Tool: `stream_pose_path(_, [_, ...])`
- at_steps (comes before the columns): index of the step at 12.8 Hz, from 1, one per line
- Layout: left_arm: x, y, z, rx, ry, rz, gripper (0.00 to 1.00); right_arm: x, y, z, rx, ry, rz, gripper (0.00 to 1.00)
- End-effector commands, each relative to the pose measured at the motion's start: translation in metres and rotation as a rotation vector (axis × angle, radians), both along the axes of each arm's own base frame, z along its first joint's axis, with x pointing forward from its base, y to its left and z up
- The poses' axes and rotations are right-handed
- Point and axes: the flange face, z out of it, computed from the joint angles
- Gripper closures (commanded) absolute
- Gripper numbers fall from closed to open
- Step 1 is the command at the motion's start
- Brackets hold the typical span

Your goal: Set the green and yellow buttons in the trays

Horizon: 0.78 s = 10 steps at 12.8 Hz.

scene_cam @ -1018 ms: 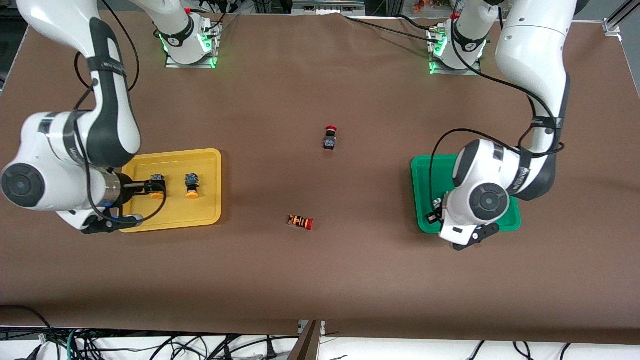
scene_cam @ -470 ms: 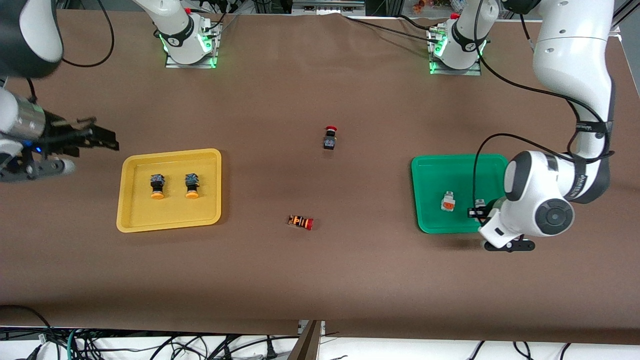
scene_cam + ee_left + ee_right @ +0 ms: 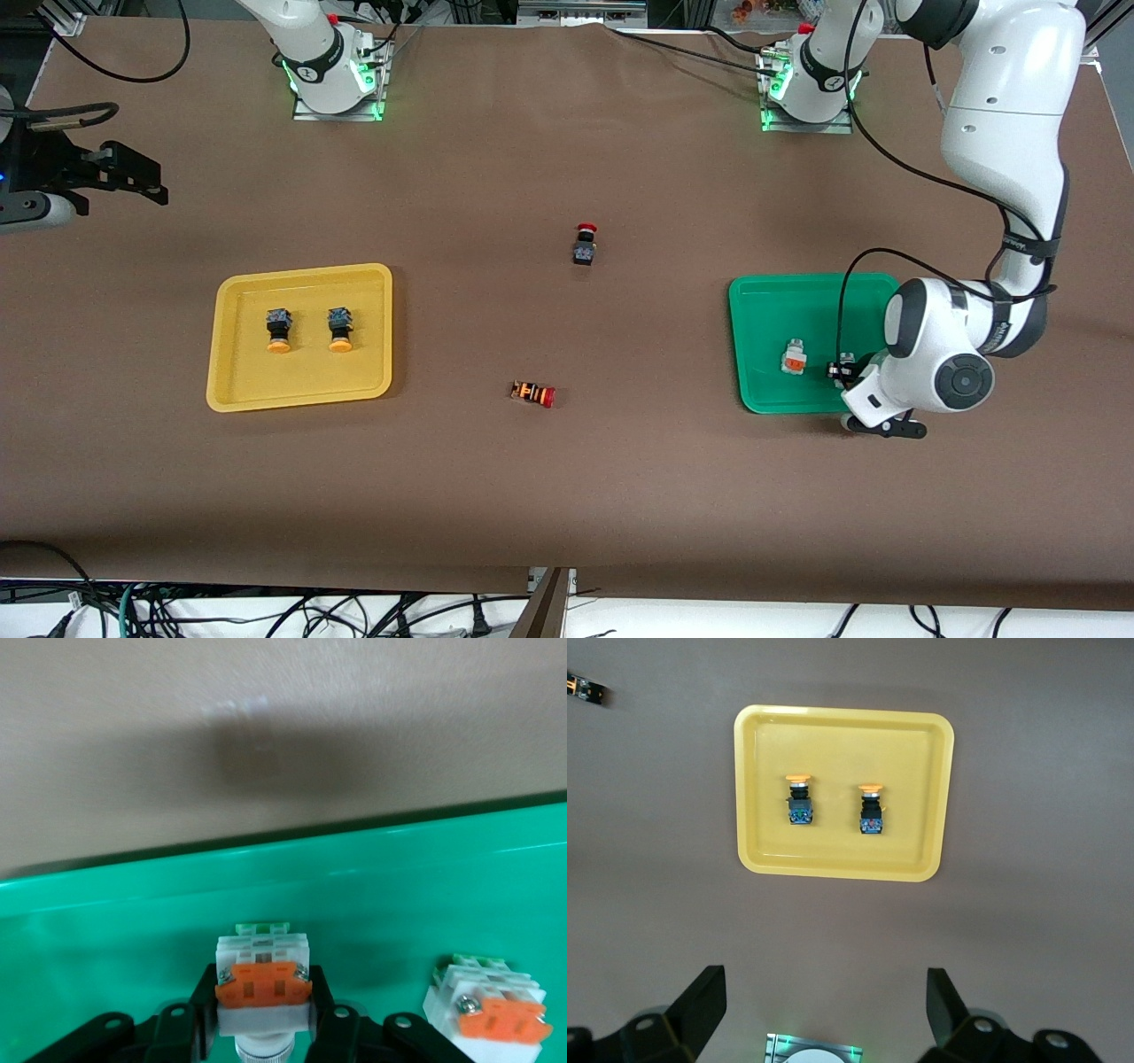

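From the front view we see a shallow yellow plastic tray (image 3: 301, 338) with rounded corners toward the right arm's end of the table. In it lie two black-bodied push-button switches with round yellow-orange caps (image 3: 278, 330) (image 3: 339, 329), side by side and apart, caps pointing toward the front camera. Toward the left arm's end lies a matching green plastic tray (image 3: 802, 306). One white-bodied switch with an orange face (image 3: 794, 356) rests in it. Beside that, the left gripper (image 3: 842, 370) is low in the tray around a second white switch (image 3: 848, 360), largely hidden here by the wrist. The right gripper (image 3: 133, 175) hangs high over bare table, away from the yellow tray, where that arm waits. Between the trays lie a black switch with a red cap (image 3: 585, 245) and, nearer the camera, an orange-striped switch with a red cap (image 3: 533, 393).

In the left wrist view the black fingers (image 3: 205, 1005) bracket the second white switch (image 3: 263, 979) on both sides; they look clamped on it, though contact is hard to confirm. The other white switch (image 3: 489, 1010) sits just beside it on the green tray floor (image 3: 106, 939).

The right wrist view looks down on the yellow tray (image 3: 845, 728) and its two yellow-capped switches (image 3: 800, 798) (image 3: 871, 809). The right gripper's fingers (image 3: 702, 1001) are spread wide and hold nothing.
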Motion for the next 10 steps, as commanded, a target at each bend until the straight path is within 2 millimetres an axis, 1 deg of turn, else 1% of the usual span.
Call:
stream_pose_path(1, [-0.006,-0.001,0.002,-0.002,-0.018,-0.027,0.12,-0.006,0.006,-0.001,-0.036,0.016,0.018,0.0])
stream_pose_path(2, [-0.004,-0.001,0.007,0.001,-0.02,-0.027,0.0,-0.006,0.007,0.0,-0.035,0.015,0.018,0.0])
stream_pose_path(3, [-0.004,-0.001,0.011,0.002,-0.024,-0.025,0.0,-0.004,0.007,-0.002,-0.033,0.018,0.018,0.0])
stream_pose_path(4, [-0.002,-0.002,0.02,0.003,-0.037,-0.024,0.0,-0.002,0.005,-0.001,-0.037,0.013,0.02,0.0])
stream_pose_path(5, [0.0,-0.001,0.035,0.006,-0.045,-0.02,0.0,0.002,0.002,-0.002,-0.036,0.015,0.023,0.0])
stream_pose_path(8, [0.003,-0.001,0.104,0.012,-0.093,-0.026,0.0,0.003,0.001,-0.001,-0.037,0.011,0.023,0.0])
stream_pose_path(9, [0.001,-0.002,0.134,0.015,-0.109,-0.028,0.0,0.003,0.002,-0.001,-0.037,0.011,0.023,0.0])
stream_pose_path(10, [-0.002,-0.003,0.169,0.015,-0.133,-0.04,0.0,0.005,0.002,-0.004,-0.037,0.017,0.023,0.0])
